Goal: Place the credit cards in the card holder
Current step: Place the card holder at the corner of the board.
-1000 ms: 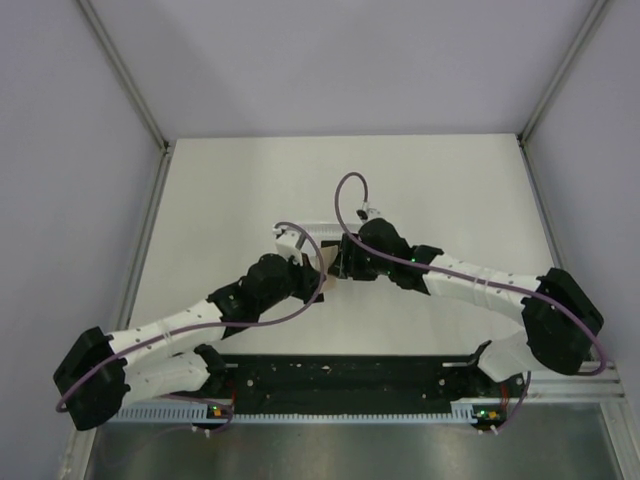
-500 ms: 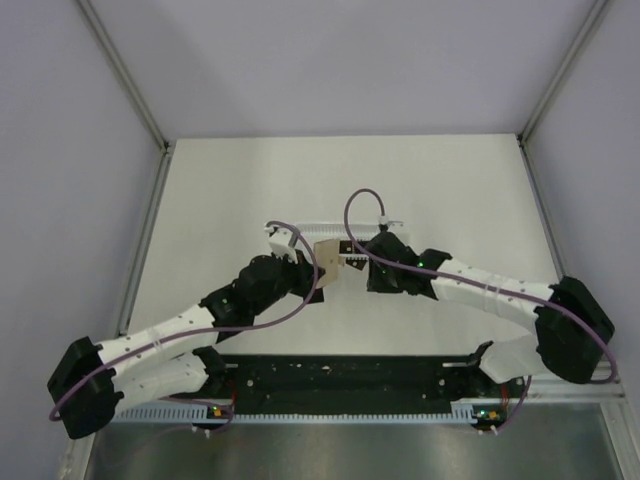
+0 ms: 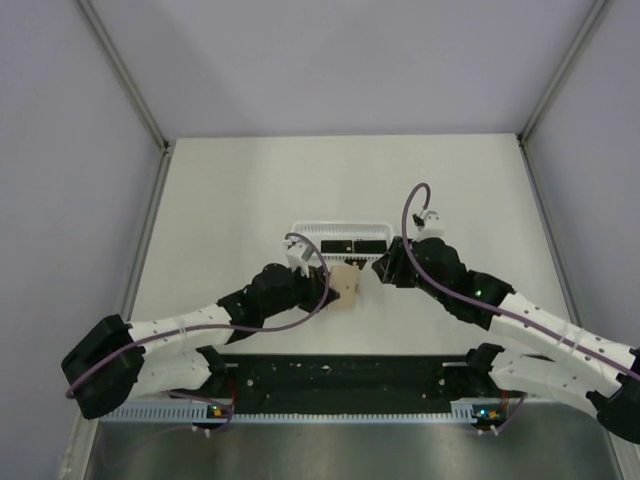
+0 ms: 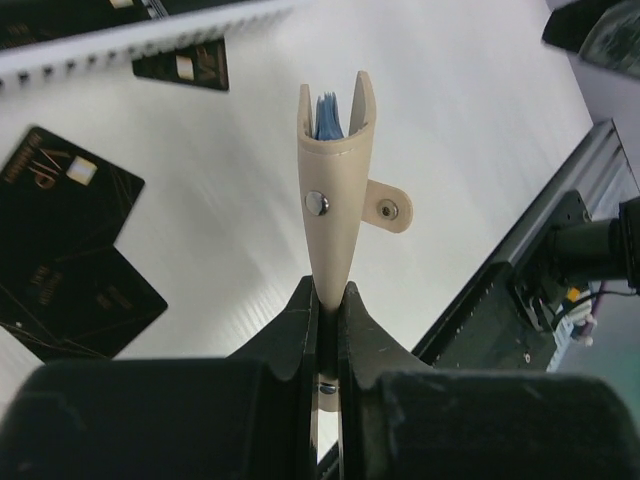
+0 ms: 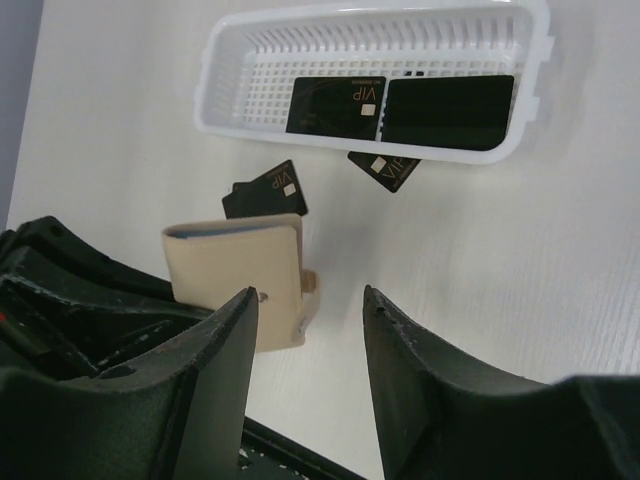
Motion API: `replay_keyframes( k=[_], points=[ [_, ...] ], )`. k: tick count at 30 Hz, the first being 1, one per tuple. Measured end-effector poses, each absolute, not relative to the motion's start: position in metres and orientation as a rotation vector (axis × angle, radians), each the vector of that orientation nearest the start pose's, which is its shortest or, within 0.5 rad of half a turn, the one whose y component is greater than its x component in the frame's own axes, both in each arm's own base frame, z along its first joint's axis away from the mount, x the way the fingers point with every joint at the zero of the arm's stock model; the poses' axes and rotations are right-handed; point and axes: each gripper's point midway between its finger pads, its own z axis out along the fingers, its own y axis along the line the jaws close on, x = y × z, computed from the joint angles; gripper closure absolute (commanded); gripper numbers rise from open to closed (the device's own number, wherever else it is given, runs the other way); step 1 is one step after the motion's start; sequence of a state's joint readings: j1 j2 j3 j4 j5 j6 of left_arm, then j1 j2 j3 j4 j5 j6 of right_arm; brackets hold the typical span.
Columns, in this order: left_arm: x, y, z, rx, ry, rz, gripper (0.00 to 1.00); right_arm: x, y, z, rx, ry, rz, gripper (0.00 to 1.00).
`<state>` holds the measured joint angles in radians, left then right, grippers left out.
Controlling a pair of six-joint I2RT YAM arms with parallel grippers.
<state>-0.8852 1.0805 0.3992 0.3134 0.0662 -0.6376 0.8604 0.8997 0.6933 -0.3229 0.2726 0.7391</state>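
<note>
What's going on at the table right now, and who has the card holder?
The left hand is shut on one edge of the tan card holder, holding it on edge with its open mouth facing away from the hand. The right hand hangs open and empty beside it. Two black cards lie in the white basket. At least three loose cards lie on the table. I can't tell whether any card is in the holder.

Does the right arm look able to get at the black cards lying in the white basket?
Probably yes: the right gripper hangs open near the basket, its top is uncovered, and nothing lies over the two cards.
</note>
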Motion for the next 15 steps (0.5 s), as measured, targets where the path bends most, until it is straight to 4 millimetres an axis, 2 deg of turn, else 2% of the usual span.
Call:
replay_keyframes(
  k=[5,11,13,15],
  points=[
    [0.171,-0.297,0.093,0.31,2.154,-1.133,0.94,0.218,0.217,0.171,0.052,2.162,0.662,0.53],
    [0.16,-0.313,0.083,0.313,2.187,-1.248,0.87,0.215,0.21,0.156,0.08,2.202,0.629,0.53],
    [0.155,-0.319,0.079,0.324,2.2,-1.276,0.79,0.216,0.209,0.156,0.086,2.201,0.628,0.52],
    [0.152,-0.323,0.073,0.329,2.216,-1.287,0.65,0.216,0.209,0.157,0.09,2.2,0.631,0.52]
  ],
)
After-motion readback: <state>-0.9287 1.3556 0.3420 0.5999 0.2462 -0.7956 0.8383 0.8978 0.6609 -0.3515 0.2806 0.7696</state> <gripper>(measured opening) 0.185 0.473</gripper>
